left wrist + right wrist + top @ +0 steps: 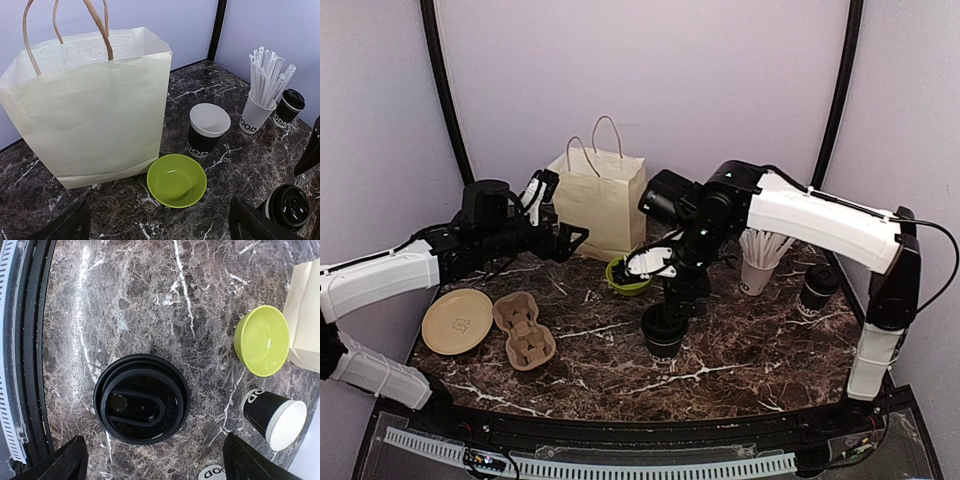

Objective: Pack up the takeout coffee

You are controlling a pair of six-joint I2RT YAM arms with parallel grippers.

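Observation:
A black coffee cup with a black lid (663, 333) stands at the middle front of the table; the right wrist view shows its lid (141, 399) from above. My right gripper (680, 298) hangs open just above it, fingers (70, 460) wide apart on either side and touching nothing. A second lidded cup (817, 290) stands at the right. An unlidded black cup with a white rim (208, 129) stands beside the bowl, hidden behind the right arm in the top view. My left gripper (572, 238) is open and empty in front of the paper bag (90, 110).
A lime-green bowl (628, 276) sits between the bag (600, 195) and the middle cup. A white cup of straws (758, 262) stands at the back right. A pulp cup carrier (525, 330) and a tan round plate (457, 320) lie at the front left.

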